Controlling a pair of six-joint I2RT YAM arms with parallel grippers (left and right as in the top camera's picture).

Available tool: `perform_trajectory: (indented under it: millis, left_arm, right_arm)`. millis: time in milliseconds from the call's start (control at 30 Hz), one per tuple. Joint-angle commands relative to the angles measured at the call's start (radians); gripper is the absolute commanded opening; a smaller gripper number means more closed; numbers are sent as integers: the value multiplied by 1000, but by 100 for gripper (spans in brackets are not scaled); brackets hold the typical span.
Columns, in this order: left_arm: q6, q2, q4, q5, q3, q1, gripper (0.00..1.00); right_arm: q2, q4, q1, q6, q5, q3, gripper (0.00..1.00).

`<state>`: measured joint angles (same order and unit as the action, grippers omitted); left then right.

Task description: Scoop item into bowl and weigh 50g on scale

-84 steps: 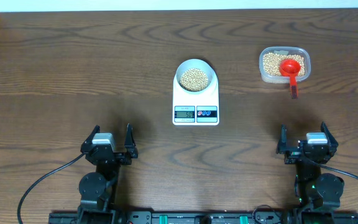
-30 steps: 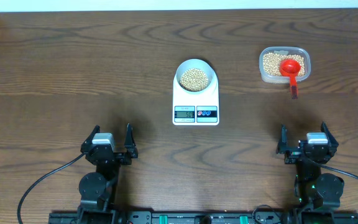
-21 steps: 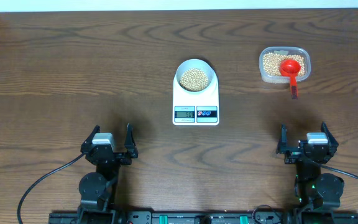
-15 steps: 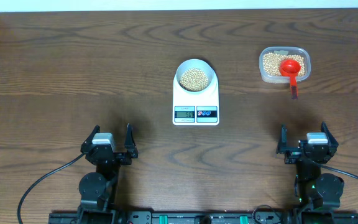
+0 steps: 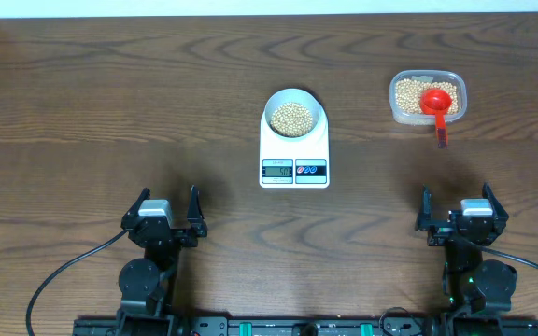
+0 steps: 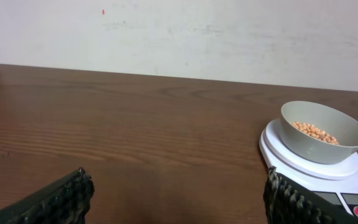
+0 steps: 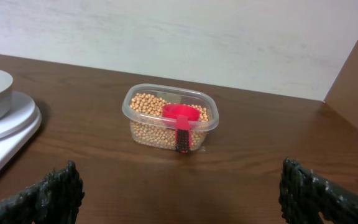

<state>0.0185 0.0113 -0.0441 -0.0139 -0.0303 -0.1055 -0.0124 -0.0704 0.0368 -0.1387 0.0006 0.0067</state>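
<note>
The pale grey bowl holds tan beans and stands on the white scale at the table's middle; both show in the left wrist view, the bowl on the scale. More beans fill a clear plastic tub at the back right, with a red scoop resting in it; the tub and scoop show in the right wrist view. My left gripper and right gripper are open, empty, near the front edge.
The scale's edge shows at the left of the right wrist view. A white wall runs behind the table. Bare dark wood lies between the grippers and the scale.
</note>
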Motion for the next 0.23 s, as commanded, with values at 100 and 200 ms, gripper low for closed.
perform_trajectory:
  millis: [100,200]
  left_arm:
    - [-14,-7,-26,-24,26,5,90]
    - [-14,-7,-26,-24,26,5,90]
  right_arm:
    - [7,-4,-5,11,16,-1,99]
    - [7,-4,-5,11,16,-1,99]
